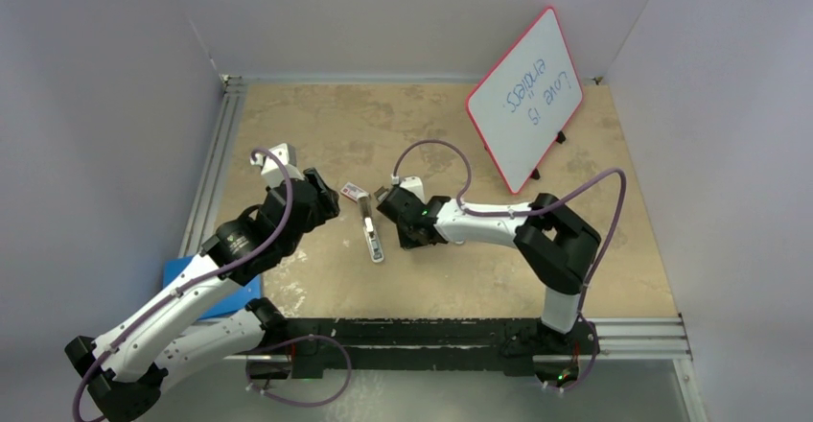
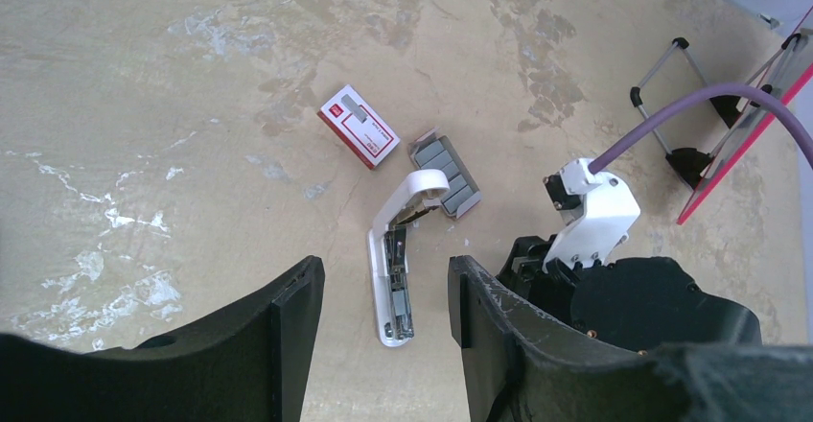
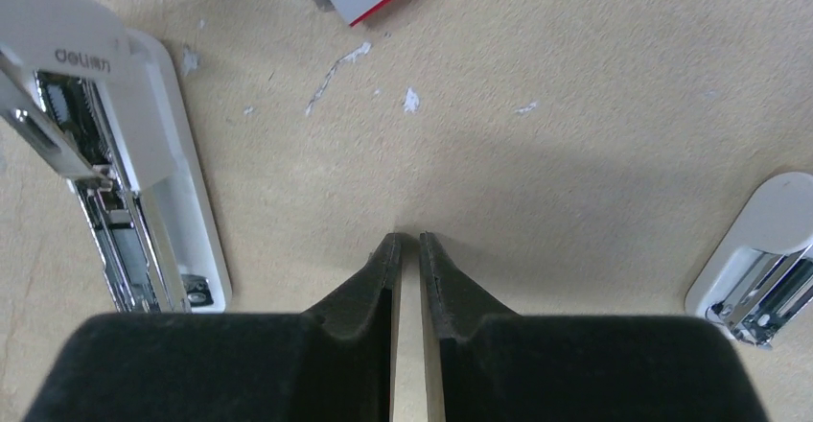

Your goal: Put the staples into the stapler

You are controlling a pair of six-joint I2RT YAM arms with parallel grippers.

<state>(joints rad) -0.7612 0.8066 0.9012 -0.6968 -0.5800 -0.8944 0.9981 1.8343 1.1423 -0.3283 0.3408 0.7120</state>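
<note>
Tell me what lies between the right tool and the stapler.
Only bare tabletop. The right wrist view shows nothing between the shut right tool and the opened stapler.

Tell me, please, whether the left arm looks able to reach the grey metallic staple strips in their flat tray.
Probably yes: the open left tool points at the slim white stapler, and the grey staple strips lie uncovered just beyond it, though the right arm crowds them.
</note>
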